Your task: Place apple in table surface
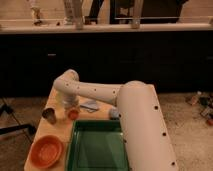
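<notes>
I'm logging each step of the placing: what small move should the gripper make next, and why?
Probably lower slightly, then release: the gripper hangs at the table surface's far left, with the apple just beneath it at the wood, between the dark cup and the green tray.
</notes>
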Controlling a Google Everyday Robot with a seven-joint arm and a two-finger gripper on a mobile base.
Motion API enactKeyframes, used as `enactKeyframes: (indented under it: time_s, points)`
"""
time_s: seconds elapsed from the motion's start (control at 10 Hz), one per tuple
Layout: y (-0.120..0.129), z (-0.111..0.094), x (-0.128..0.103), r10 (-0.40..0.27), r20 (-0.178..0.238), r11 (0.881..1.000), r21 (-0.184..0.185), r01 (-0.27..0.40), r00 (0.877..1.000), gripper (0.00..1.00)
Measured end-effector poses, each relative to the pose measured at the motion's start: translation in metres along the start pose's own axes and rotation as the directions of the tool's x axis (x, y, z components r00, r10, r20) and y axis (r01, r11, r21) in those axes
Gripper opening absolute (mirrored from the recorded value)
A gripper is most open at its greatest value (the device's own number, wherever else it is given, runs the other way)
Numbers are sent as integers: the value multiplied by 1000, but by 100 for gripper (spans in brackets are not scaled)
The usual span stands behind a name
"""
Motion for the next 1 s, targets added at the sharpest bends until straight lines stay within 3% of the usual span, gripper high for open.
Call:
enactKeyframes:
  time_s: [0.7, 0.8, 1.0]
  points:
    - [0, 0, 0, 0, -1, 1000, 2, 0, 1000, 72]
    - [0, 0, 0, 1, -1, 1000, 2, -1, 1000, 79]
    - [0, 2, 0, 1, 1, 1000, 2, -1, 1000, 80]
